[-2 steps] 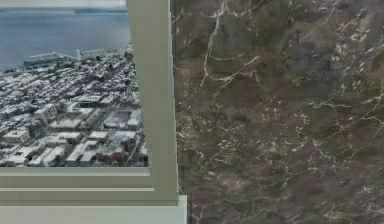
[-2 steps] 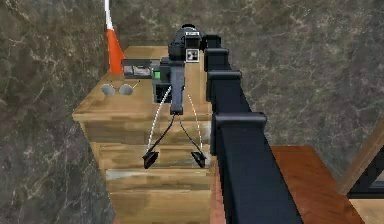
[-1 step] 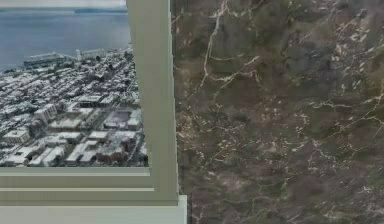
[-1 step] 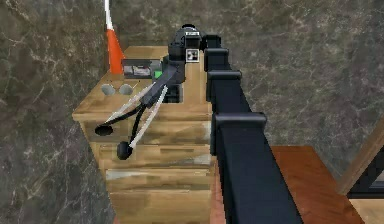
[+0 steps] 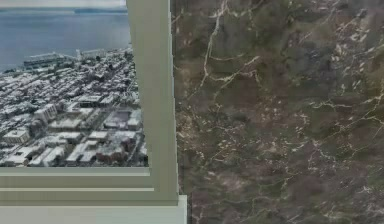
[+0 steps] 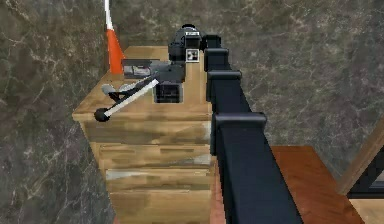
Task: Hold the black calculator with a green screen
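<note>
Looking out to the arm side, we see the arm (image 6: 240, 150) reaching over a wooden desk (image 6: 150, 135) that stands against a dark marble wall (image 6: 300, 70). The gripper (image 6: 108, 106) lies low over the desk top, and its thin fingers (image 6: 125, 100) point toward the desk's left corner. With the wood right behind them, we cannot tell whether they hold anything. A small dark shape (image 6: 185, 38) sits by the arm's far end, and we cannot tell whether it is the calculator. An orange and white cone (image 6: 114, 50) stands just beside the gripper. Ahead, a window (image 5: 65, 90) overlooks a city.
</note>
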You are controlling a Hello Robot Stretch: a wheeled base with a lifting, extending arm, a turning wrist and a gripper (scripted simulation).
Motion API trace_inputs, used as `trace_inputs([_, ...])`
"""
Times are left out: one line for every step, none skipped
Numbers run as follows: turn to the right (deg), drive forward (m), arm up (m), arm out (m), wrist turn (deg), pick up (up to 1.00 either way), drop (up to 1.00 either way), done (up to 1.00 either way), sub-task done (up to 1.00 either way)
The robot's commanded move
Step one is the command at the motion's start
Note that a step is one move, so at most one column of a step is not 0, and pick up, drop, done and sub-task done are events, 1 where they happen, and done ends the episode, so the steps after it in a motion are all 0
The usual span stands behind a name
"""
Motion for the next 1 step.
trace_inputs([0.0, 0.00, 0.00, 0.00, 45.0, 0.00, 0.00, 0.00, 0.00])
